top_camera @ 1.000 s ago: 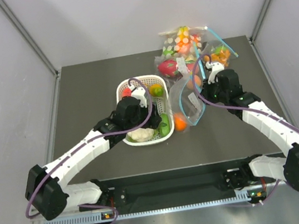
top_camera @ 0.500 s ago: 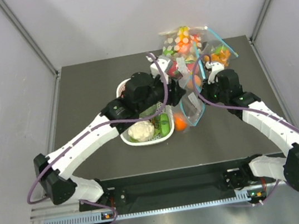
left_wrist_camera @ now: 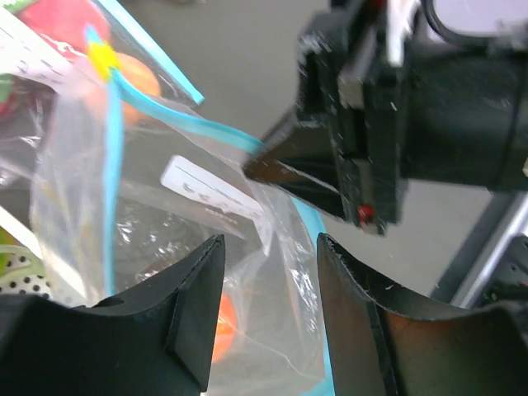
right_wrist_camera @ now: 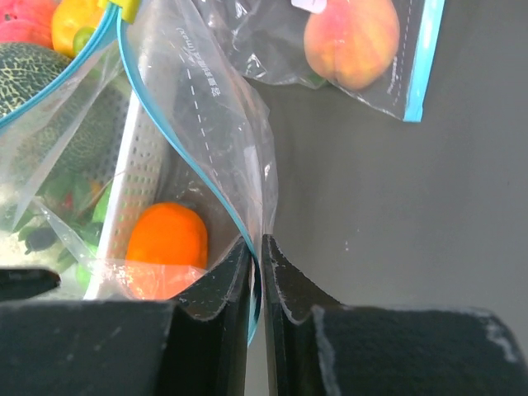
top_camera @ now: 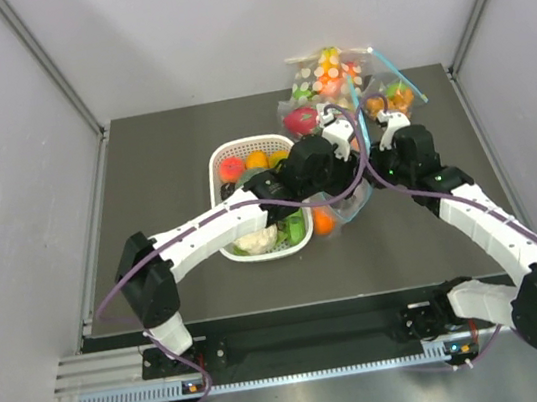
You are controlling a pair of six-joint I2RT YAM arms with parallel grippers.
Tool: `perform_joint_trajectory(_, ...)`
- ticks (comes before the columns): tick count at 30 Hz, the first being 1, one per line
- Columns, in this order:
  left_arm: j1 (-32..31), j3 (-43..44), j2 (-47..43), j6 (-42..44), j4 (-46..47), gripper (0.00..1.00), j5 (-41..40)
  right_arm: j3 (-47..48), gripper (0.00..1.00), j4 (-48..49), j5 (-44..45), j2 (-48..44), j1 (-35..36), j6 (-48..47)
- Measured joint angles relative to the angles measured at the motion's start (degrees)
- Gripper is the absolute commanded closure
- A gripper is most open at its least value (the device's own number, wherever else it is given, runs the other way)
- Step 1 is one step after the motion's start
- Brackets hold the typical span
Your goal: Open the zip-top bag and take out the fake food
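Clamped on zip-top bag (right_wrist_camera: 198, 107) rim with right end effector (right_wrist_camera: 256, 247); over bag's open mouth with half-open left end effector (left_wrist_camera: 270, 247). Pinch film only; peel toward left edge of table (top_camera: 149, 178).

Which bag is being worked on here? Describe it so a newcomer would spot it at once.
On the dark table, look just right of the white basket. The clear bag with a light-blue zip strip lies there. Unlike the bags farther back, its rim is pinched by the right pincer and an orange fruit shows through it.
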Motion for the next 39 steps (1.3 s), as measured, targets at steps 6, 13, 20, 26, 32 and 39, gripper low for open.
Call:
perform_joint_trajectory(6,-0.39,2.19,2.08,0.22,0.39,0.47,-3.76,0.00,0.90,-1.95,1.05,-1.16,-0.22,0.85)
perform_joint_trajectory(13,-0.66,0.44,2.62,0.66,1.57,0.45,-5.49,0.50,0.89,-3.87,3.06,-2.05,-0.22,0.76)
perform_joint_trajectory(20,-0.50,-8.11,2.58,0.11,3.54,0.44,-6.58,3.13,0.89,-4.83,3.65,-2.05,0.02,-0.83)
perform_joint_trajectory(26,-0.42,-12.44,2.58,-0.09,3.76,0.42,-7.10,4.50,0.89,-4.17,3.04,-2.05,0.13,-1.53)
perform_joint_trajectory(32,-0.42,-11.74,2.67,-0.09,3.67,0.41,-8.39,4.94,0.89,-4.50,2.16,-3.19,0.13,-1.84)
perform_joint_trajectory(39,-0.42,-7.02,6.62,-0.22,3.52,0.40,-13.35,4.94,0.88,-4.59,-0.57,-8.11,0.13,-1.77)
